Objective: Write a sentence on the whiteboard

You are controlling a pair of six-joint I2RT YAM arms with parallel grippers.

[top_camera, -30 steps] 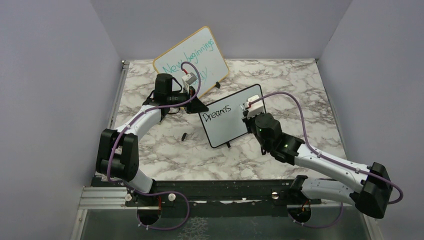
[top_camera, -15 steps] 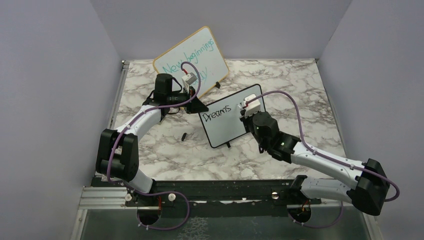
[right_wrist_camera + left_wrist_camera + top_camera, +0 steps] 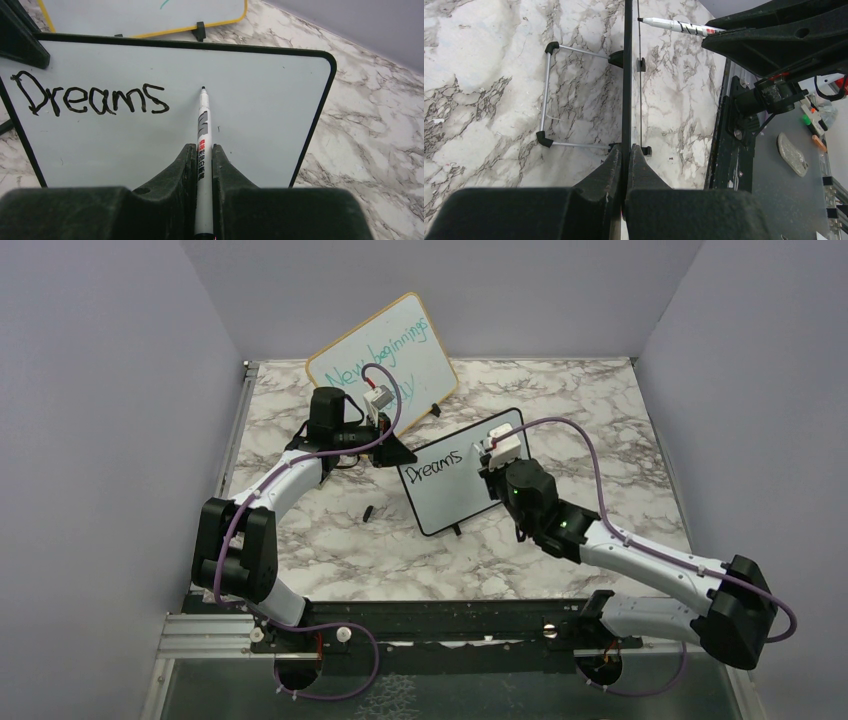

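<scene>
Grey-veined white marble bench (image 3: 330, 550) between pale lilac walls (image 3: 100, 390). The whiteboard (image 3: 455, 495) stands mid-bench; its sentence (image 3: 90, 99) reads only "Dreams". My left pincer (image 3: 625, 150) is clamped tight on the board's left edge. My right pincer (image 3: 202, 150) is closed around a marker (image 3: 202, 120), tip at the board just right of the word.

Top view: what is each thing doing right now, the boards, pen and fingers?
whiteboard, standing, "Dreams" written, rest blank.
marker, uncapped, tip at the board after "Dreams".
left fingers, shut on the whiteboard's edge.
right fingers, shut on the marker.
wood-framed board, propped up, teal writing.
</scene>
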